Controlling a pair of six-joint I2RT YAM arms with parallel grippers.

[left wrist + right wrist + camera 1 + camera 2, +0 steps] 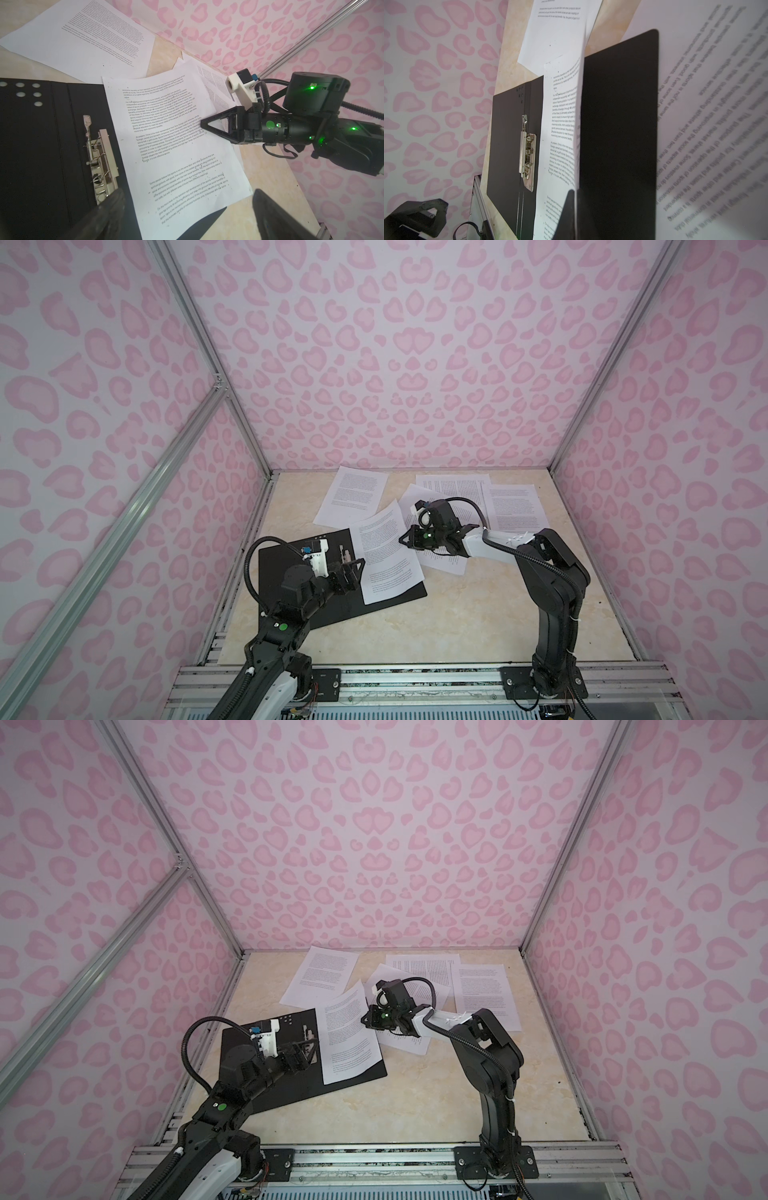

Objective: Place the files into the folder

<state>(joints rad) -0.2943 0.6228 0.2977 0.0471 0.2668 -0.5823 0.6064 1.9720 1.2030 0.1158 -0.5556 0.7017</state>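
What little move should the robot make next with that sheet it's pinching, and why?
Probably the right gripper should slide the sheet it pinches toward the metal clip. The sheet overhangs the outer edge of the open folder and stops short of the clip, while the left gripper hovers open, holding nothing.

Both top views look down from high at the front over the whole worktop (478, 614). The left wrist view looks across the open folder (41, 145) and printed sheet (176, 145) toward the right claw (204, 124). The right wrist view skims the same two, nearer still.
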